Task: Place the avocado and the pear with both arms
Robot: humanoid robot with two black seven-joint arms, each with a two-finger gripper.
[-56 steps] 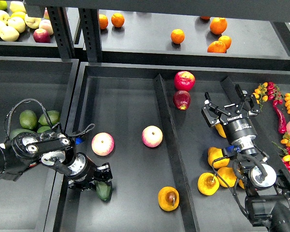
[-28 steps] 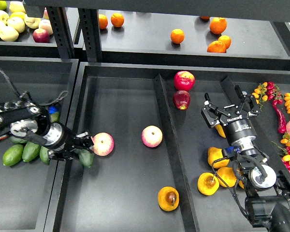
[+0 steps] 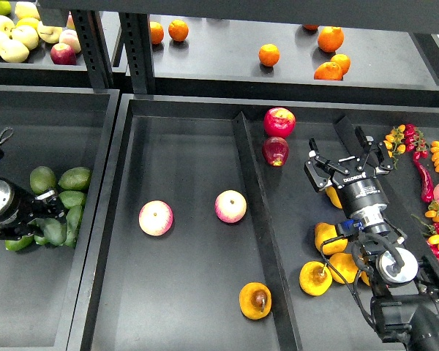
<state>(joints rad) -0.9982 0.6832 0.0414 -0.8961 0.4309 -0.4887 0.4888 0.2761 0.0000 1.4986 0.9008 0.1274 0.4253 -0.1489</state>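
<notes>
The dark green avocado [image 3: 54, 232] is at the tips of my left gripper [image 3: 47, 218], low over the pile of lighter avocados [image 3: 74, 178] in the left bin. The gripper looks shut on it. The golden-orange pear [image 3: 255, 300], with a dark brown spot, lies free at the front of the middle tray [image 3: 190, 153]. My right gripper [image 3: 342, 155] is open and empty over the right tray, well right of and behind that pear, just above a partly hidden yellow pear [image 3: 334, 197].
Two pink-yellow apples [image 3: 156, 218] [image 3: 230, 206] lie in the middle tray. Two red apples [image 3: 279, 121] sit by the divider. More pears [image 3: 316, 278] lie in the right tray, chillies and small tomatoes [image 3: 424, 175] at far right. Oranges [image 3: 268, 54] are on the back shelf.
My left arm has swung left with the dark avocado, from the front of the middle tray over its wall to the avocado pile in the left bin. The right arm has not moved.
</notes>
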